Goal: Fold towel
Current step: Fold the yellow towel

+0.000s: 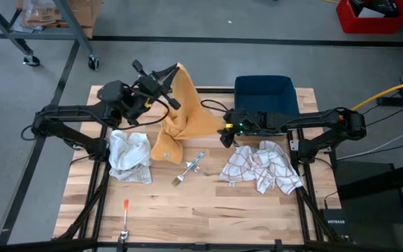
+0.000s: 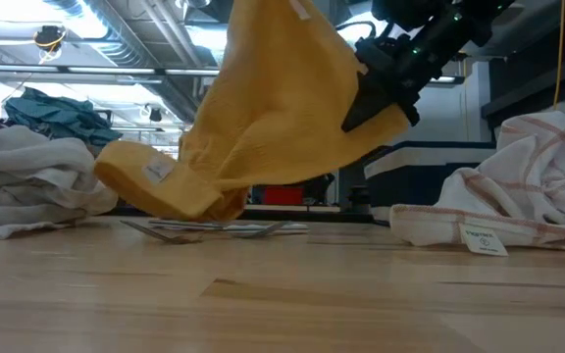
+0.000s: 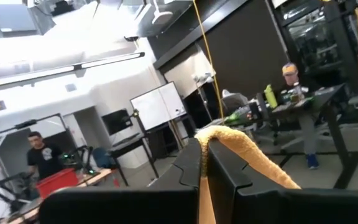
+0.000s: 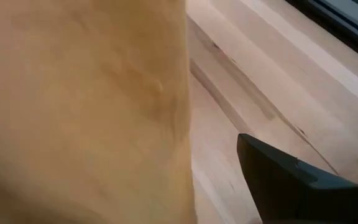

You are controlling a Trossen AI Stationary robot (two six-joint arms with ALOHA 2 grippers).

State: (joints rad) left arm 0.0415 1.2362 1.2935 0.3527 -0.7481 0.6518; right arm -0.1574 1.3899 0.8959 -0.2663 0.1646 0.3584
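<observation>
At the left of the table (image 1: 187, 210) lies a crumpled white cloth (image 1: 130, 155), untouched, and near the front edge a small orange-handled tool (image 1: 125, 217). Just right of the cloth, the left gripper (image 1: 173, 78) is raised toward the far side, clenched on the top corner of the yellow towel (image 1: 180, 119); its wrist view shows the fabric pinched between the two closed fingers (image 3: 191, 168). The towel hangs from that grip as a draped sheet, its lower end bunched and hanging just above the wood, with a fork (image 1: 189, 168) lying just in front of it. At the towel's right edge sits the right gripper (image 1: 224, 128); the low view shows it up against the cloth, and its jaws stand partly open. Whether it actually has hold of that edge, I cannot tell. Beyond it are a dark blue bin (image 1: 266, 94) at the far right and a checked cloth (image 1: 261, 168) heaped nearer. By my reading the fold has not begun: the towel is only lifted, not spread flat, so flattening and every fold remain.
</observation>
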